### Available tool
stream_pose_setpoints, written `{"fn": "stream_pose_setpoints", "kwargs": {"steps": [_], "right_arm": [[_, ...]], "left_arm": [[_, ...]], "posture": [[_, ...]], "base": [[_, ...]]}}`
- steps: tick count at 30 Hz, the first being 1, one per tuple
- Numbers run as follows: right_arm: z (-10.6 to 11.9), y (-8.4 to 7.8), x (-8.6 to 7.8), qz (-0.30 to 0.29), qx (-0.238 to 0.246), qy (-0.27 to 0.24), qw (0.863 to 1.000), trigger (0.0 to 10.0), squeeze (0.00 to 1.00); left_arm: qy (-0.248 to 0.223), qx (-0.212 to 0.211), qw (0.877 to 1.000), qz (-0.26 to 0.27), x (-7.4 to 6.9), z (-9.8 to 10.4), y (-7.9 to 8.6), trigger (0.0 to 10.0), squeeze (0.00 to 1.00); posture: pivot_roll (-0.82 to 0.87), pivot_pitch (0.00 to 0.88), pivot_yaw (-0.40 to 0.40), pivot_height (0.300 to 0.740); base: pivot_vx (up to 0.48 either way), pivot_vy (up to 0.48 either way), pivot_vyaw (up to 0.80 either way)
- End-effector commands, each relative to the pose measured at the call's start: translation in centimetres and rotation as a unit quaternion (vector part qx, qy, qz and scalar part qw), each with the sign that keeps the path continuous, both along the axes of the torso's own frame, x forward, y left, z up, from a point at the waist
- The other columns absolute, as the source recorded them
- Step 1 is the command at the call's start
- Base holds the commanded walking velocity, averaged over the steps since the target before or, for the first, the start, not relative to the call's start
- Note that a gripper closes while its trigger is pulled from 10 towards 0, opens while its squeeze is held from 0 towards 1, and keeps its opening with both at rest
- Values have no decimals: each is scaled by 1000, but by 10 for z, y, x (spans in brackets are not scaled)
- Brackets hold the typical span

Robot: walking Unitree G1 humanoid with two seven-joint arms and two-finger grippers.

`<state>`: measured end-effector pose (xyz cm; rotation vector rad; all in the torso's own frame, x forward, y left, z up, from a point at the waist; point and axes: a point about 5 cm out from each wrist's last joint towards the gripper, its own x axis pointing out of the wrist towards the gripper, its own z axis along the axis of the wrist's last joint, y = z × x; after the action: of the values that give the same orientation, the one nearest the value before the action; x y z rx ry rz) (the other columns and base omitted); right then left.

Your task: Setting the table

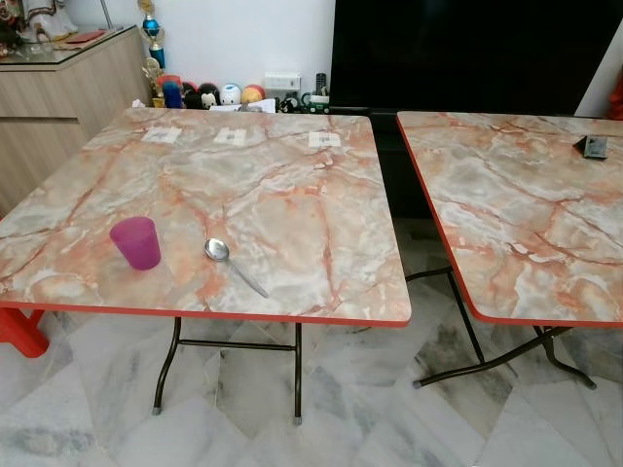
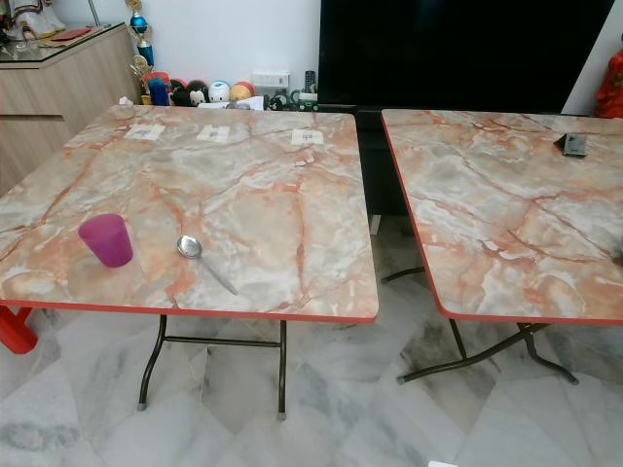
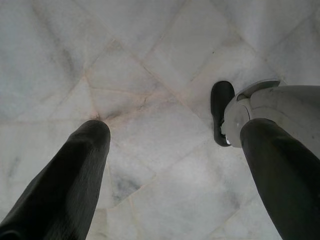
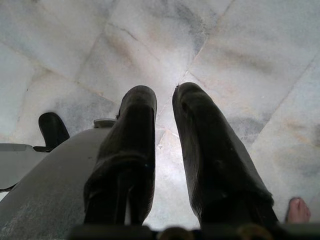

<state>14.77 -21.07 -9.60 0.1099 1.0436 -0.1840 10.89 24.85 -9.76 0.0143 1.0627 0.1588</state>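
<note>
Two marble-patterned folding tables are standing side by side on the pale marble floor (image 1: 341, 418), with a gap between them. On the left table (image 1: 282, 204), near its front edge, a purple cup (image 1: 135, 242) is standing upright, and a metal spoon (image 1: 232, 263) is lying just beside it to the right, bowl toward the cup and handle pointing toward the front edge. Three small white labels (image 1: 229, 137) are sitting in a row near the far edge. On the right table (image 1: 526, 224) a small dark object (image 1: 591, 147) is lying near the far right corner.

Both arms are hanging down over the floor. The left tool (image 3: 175, 130) is pointing at the tiles with its two black fingers spread wide and gripping nothing; the robot's right arm (image 3: 221, 112) is showing beside it. The right tool (image 4: 164, 97) is pointing down with its fingers nearly together, a narrow gap between the tips, gripping nothing. A person's toes (image 4: 298, 210) are showing at the frame's edge
</note>
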Motion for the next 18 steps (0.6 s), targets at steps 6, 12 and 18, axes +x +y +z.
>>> {"fn": "stream_pose_setpoints", "kwargs": {"steps": [6, 12, 18], "right_arm": [[0, -2, -1, -2, -4, 0, 1000, 10000, 0], [1, -2, 0, -5, -3, -2, 1000, 10000, 0], [3, 6, 12, 2, 10, -13, 1000, 10000, 0]], "left_arm": [[15, -1, 1000, -2, -6, -2, -1, 10000, 0], [16, -1, 1000, -2, -7, -3, -1, 10000, 0], [3, -4, 1000, -4, 3, 0, -4, 10000, 0]], "posture": [[0, 0, 0, 740], [0, 0, 0, 740], [64, 0, -10, 740]], "base": [[0, 0, 0], [0, 0, 0], [0, 0, 0]]}}
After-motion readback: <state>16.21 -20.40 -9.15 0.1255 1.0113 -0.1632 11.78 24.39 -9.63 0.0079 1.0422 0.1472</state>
